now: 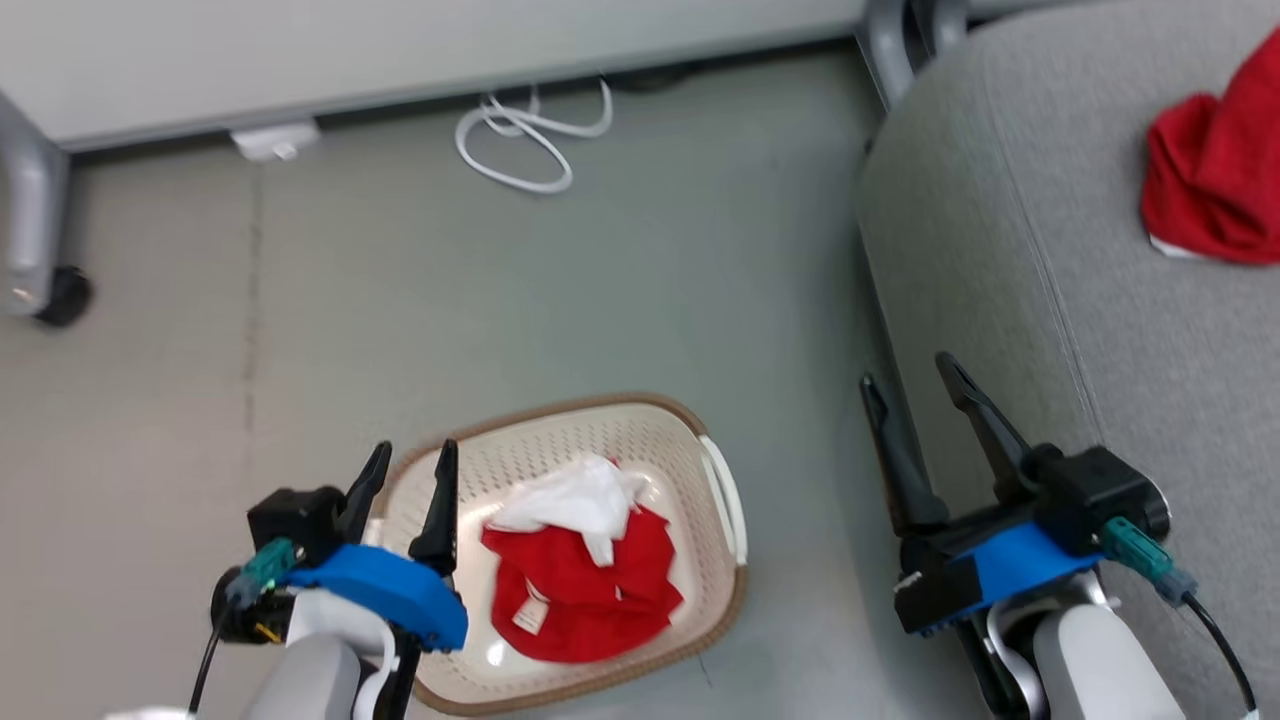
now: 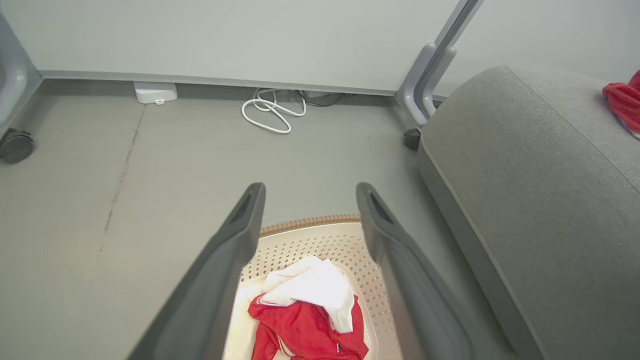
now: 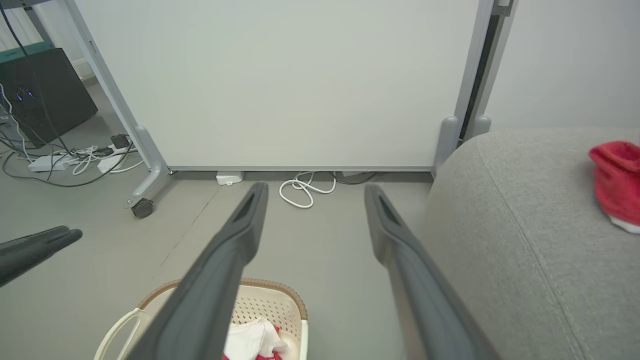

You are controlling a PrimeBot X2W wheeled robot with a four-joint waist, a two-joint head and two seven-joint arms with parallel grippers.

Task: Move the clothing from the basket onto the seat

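Left pincer (image 1: pixel 415 448): apart, holding nothing, at the basket's left rim.
Basket (image 1: pixel 640 406): on the floor (image 1: pixel 500 300), just right of the left pincer.
Clothing (image 1: pixel 585 585): red-and-white heap inside the basket.
Right pincer (image 1: pixel 906 370): apart, empty, at the seat's left edge.
Seat (image 1: pixel 1060 260): right of the right pincer.
Red garment (image 1: pixel 1215 170): on the seat, well beyond the right pincer.

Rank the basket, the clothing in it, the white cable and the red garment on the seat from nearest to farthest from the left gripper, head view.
1. basket: its left rim right by the left gripper.
2. clothing: inside the basket, lower right.
3. cable: up by the panel.
4. garment: on the seat, far upper right.
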